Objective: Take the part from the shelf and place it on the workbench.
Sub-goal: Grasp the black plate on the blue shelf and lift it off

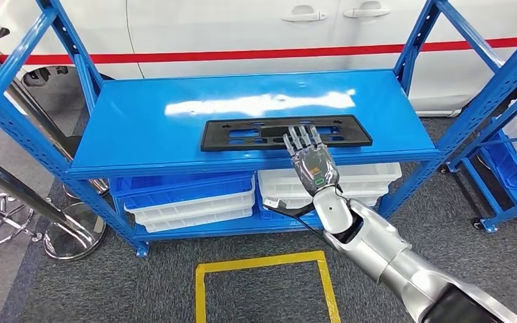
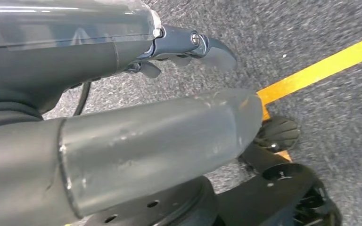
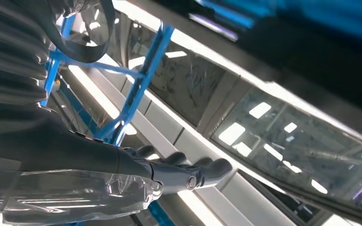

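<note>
Right robot hand [image 1: 313, 163], fingers extended flat, over black part [image 1: 256, 134]. Flat on blue shelf [image 1: 141, 121]. Left robot hand [image 2: 122, 127] above carpet, grip unclear.

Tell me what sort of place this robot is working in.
Probably a car workshop or assembly area: blue steel shelving holding a flat black plastic part, white storage bins below, a white car body behind, and yellow floor tape on grey carpet.
</note>
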